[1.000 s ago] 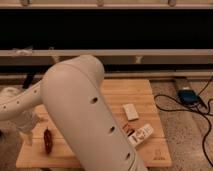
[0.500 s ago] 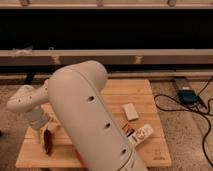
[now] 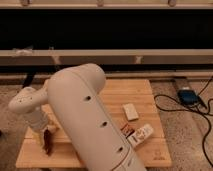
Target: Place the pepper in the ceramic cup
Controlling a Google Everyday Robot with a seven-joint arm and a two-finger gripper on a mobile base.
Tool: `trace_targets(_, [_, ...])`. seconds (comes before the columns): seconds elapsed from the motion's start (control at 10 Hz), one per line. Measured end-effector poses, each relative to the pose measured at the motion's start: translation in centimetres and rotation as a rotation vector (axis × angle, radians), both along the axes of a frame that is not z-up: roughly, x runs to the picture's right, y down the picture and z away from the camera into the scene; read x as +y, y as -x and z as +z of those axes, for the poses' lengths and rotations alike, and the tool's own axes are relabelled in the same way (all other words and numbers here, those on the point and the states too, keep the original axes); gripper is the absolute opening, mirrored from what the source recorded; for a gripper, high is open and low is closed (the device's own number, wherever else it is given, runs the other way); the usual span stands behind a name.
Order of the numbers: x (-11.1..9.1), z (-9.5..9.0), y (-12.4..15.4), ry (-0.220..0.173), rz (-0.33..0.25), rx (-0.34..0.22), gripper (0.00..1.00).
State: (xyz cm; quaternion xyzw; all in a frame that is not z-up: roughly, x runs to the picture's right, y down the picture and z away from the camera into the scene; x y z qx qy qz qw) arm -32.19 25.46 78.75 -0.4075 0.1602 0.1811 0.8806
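The pepper (image 3: 48, 143) is a slim dark red dried chili. It lies near the front left corner of the wooden board (image 3: 142, 95). My gripper (image 3: 44, 136) hangs from the white wrist at the left, right over the pepper's upper end and touching or almost touching it. My big white arm crosses the middle of the view and covers much of the board. The ceramic cup is not in view; it may be behind the arm.
A small white block (image 3: 131, 111) lies right of the arm. A red-and-black packet (image 3: 127, 131) and a white packet (image 3: 142, 134) lie nearer the front. A blue device (image 3: 188, 96) with black cables lies on the floor at the right. A dark shelf runs along the back.
The wrist and gripper have shifted to the right over the board's left side and now stand over the pepper. The pepper has stayed in about the same place.
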Motion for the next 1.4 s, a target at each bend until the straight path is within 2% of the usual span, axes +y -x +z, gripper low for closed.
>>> trace_targets(0.4, [-0.1,0.1,-0.1,0.022,-0.001,-0.02,0.15])
trace_targets(0.6, [-0.8,0.1,-0.4,0.015,0.024,-0.036,0.01])
trace_targets(0.9, [-4.2,-1.9,-1.1,-0.056,0.086,-0.108,0.0])
trace_targets(1.2, [-9.9,-6.5,-2.8,-0.176,0.158,-0.197,0.0])
trace_targets(1.3, [-12.4,-8.4,-3.9,-0.229,0.198,-0.236,0.0])
trace_targets(1.4, [-14.2,-9.2,-5.0,-0.269,0.226,-0.261,0.0])
